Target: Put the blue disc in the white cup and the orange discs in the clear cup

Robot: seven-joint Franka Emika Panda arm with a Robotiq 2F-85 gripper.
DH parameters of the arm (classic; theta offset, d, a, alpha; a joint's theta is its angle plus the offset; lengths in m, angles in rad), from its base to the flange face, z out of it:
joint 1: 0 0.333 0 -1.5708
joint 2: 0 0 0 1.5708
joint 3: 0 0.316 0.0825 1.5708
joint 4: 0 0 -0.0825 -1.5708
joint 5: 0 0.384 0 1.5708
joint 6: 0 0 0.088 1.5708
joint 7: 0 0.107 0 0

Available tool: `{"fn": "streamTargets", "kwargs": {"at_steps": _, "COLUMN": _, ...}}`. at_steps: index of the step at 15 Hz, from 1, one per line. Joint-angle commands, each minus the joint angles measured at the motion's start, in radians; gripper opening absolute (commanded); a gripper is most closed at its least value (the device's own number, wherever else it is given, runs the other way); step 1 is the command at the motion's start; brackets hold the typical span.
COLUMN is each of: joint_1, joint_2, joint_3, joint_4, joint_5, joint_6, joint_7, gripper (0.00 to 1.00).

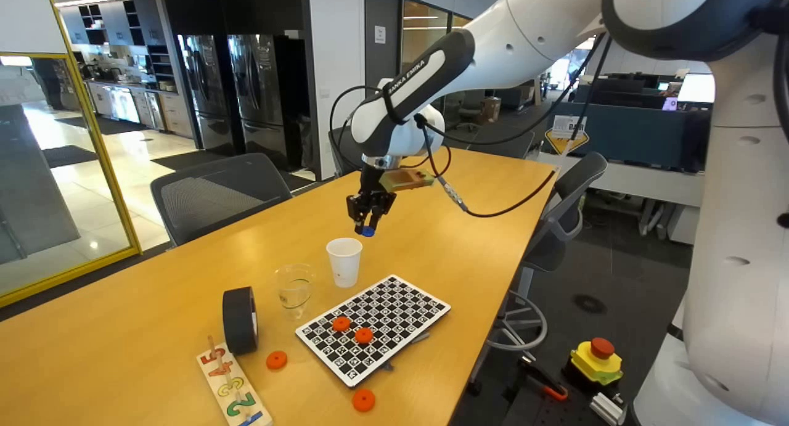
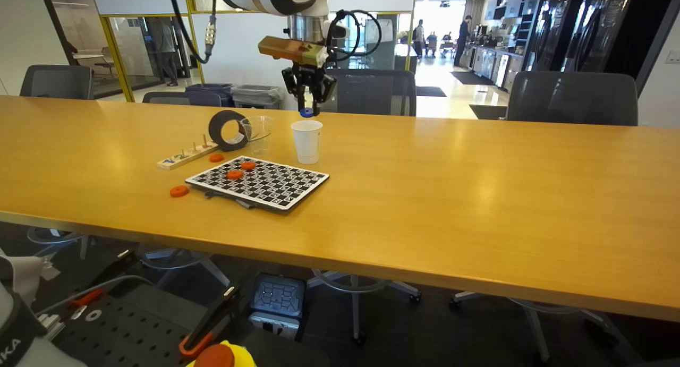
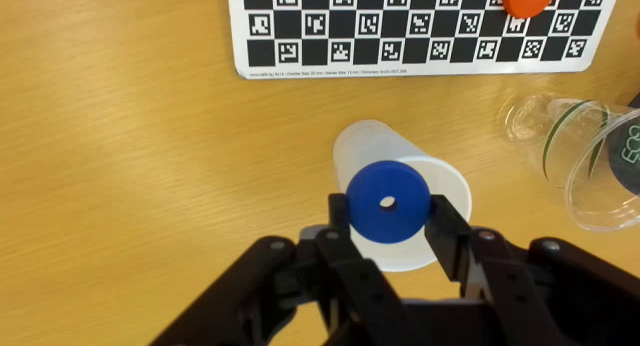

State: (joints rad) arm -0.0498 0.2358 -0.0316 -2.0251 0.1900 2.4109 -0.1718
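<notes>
Wrist view: blue disc [image 3: 372, 198] round, deep-coloured, small hole through centre.

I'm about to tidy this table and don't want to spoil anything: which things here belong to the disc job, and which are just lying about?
Part of the job:
blue disc, gripped in the pincer
white cup
orange discs, two on the checkered board, two off it
clear cup

Just lying about:
checkered board itself
black tape roll
numbered wooden strip

The white cup [image 2: 307, 144] has free room opposite the clear cup [image 2: 260, 136].
</notes>
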Motion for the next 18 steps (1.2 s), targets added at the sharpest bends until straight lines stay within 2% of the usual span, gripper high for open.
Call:
{"fn": "streamTargets", "kwargs": {"at_steps": 1, "joint_1": -0.031, "joint_2": 0.118, "joint_3": 0.035, "joint_4": 0.167, "joint_5": 0.040, "joint_6": -0.076, "joint_7": -0.056, "gripper": 0.21}}
{"fn": "streamTargets", "kwargs": {"at_steps": 6, "joint_1": -0.050, "joint_2": 0.195, "joint_3": 0.062, "joint_4": 0.267, "joint_5": 0.036, "joint_6": -0.130, "joint_7": -0.071, "gripper": 0.21}}
{"fn": "streamTargets", "kwargs": {"at_steps": 13, "joint_1": -0.063, "joint_2": 0.241, "joint_3": 0.084, "joint_4": 0.337, "joint_5": 0.033, "joint_6": -0.203, "joint_7": -0.086, "gripper": 0.22}}
{"fn": "streamTargets", "kwargs": {"at_steps": 14, "joint_1": -0.060, "joint_2": 0.241, "joint_3": 0.082, "joint_4": 0.340, "joint_5": 0.027, "joint_6": -0.216, "joint_7": -0.077, "gripper": 0.60}}
{"fn": "streamTargets", "kwargs": {"at_steps": 15, "joint_1": -0.057, "joint_2": 0.242, "joint_3": 0.079, "joint_4": 0.342, "joint_5": 0.021, "joint_6": -0.229, "joint_7": -0.072, "gripper": 0.70}}
{"fn": "streamTargets", "kwargs": {"at_steps": 18, "joint_1": -0.053, "joint_2": 0.227, "joint_3": 0.078, "joint_4": 0.328, "joint_5": 0.015, "joint_6": -0.252, "joint_7": -0.070, "gripper": 0.92}}
